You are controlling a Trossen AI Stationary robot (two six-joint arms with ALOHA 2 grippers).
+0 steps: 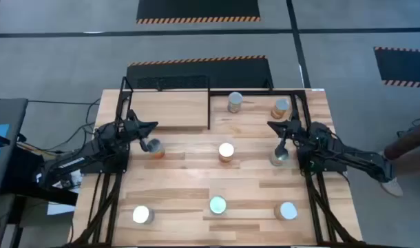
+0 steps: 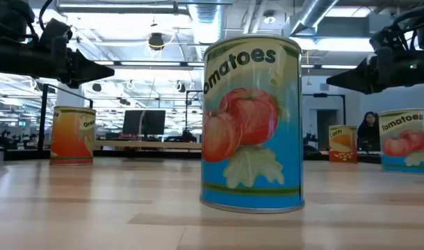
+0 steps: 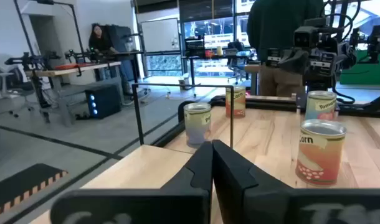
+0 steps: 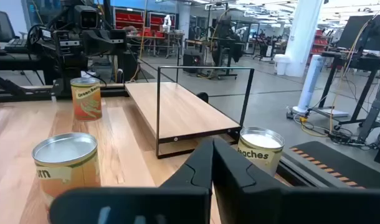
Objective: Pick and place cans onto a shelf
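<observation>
Several cans stand upright on the plank table: two at the far side (image 1: 235, 102) (image 1: 280, 108), one in the middle (image 1: 226, 152), three along the near edge (image 1: 217, 205). The shelf (image 1: 170, 110), a light board in a black frame, lies at the far left and has no can on it. My left gripper (image 1: 155, 125) hovers shut just past a can (image 1: 153, 147), with its fingers pointing toward the table's right. My right gripper (image 1: 268, 125) hovers shut past another can (image 1: 279, 157), pointing left. In both wrist views the fingers (image 3: 213, 155) (image 4: 213, 155) are closed on nothing.
The shelf's black frame posts (image 4: 157, 112) rise at its corners. In the low view a tomatoes can (image 2: 252, 125) stands close in front. A person (image 3: 283, 37) stands beyond the table's right side. Bare planks lie between the cans.
</observation>
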